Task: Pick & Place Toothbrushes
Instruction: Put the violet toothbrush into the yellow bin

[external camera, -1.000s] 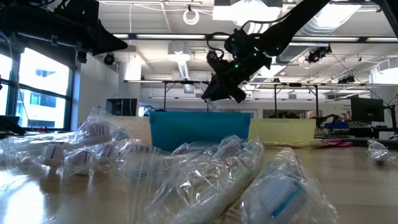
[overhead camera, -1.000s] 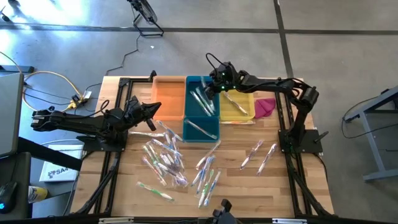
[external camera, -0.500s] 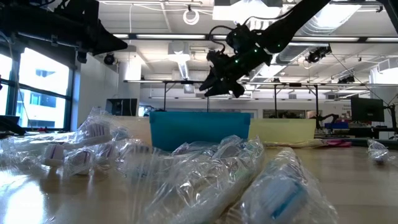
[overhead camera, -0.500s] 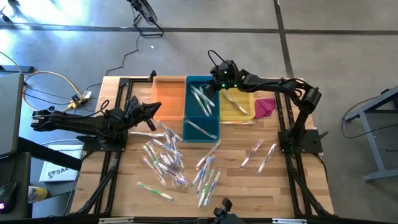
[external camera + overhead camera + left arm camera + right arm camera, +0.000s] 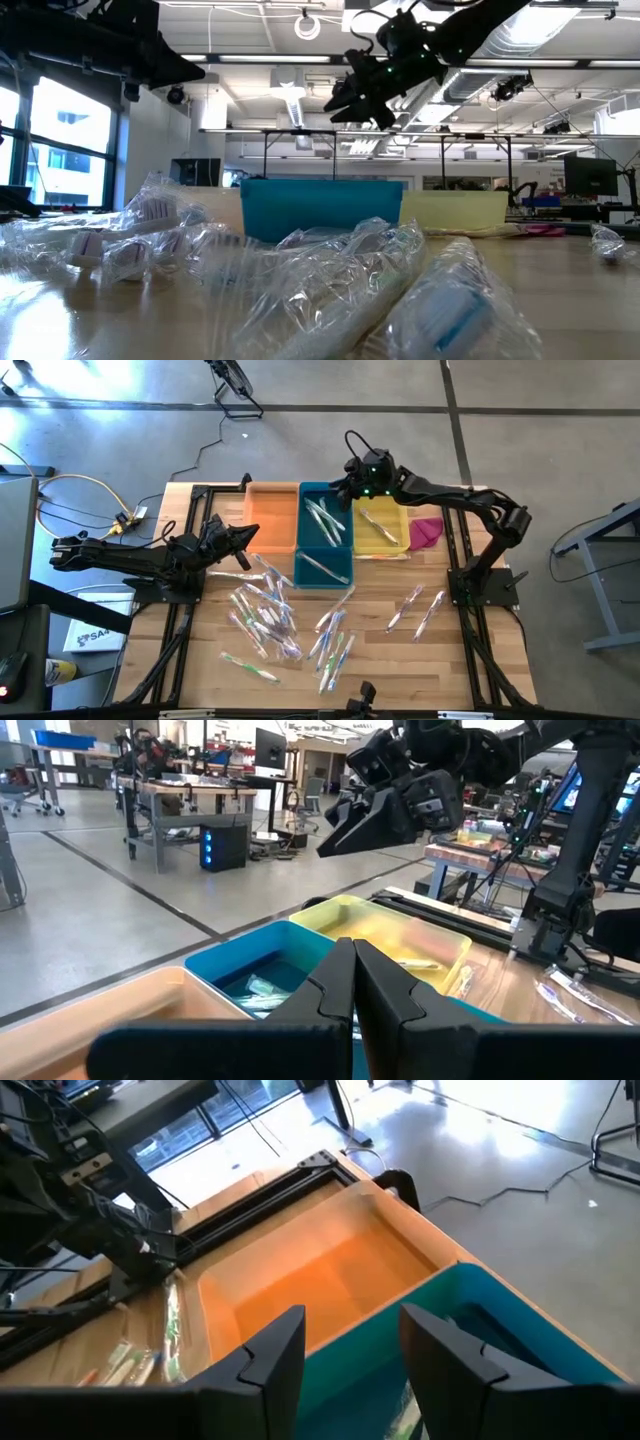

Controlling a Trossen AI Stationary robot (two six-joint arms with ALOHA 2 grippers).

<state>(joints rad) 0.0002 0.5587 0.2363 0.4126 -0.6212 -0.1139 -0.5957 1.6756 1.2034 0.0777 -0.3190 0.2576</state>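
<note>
Above the blue plastic bin (image 5: 323, 535), our right gripper (image 5: 345, 488) hangs spread, empty; next we should descend squarely over one wrapped toothbrush (image 5: 413, 604). The left gripper (image 5: 352, 982) waits pressed together.

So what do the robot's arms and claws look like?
Both arms are black and jointed, like skinny metal limbs. The right gripper has two flat, dark fingers, a looping black cable and a small green light. The left gripper is black with pointed fingers.

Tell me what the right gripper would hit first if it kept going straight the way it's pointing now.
Probably the orange bin. The right gripper, open and empty, hangs above the blue bin, and its wrist view looks between the fingers into the orange one. Depth is uncertain.
</note>
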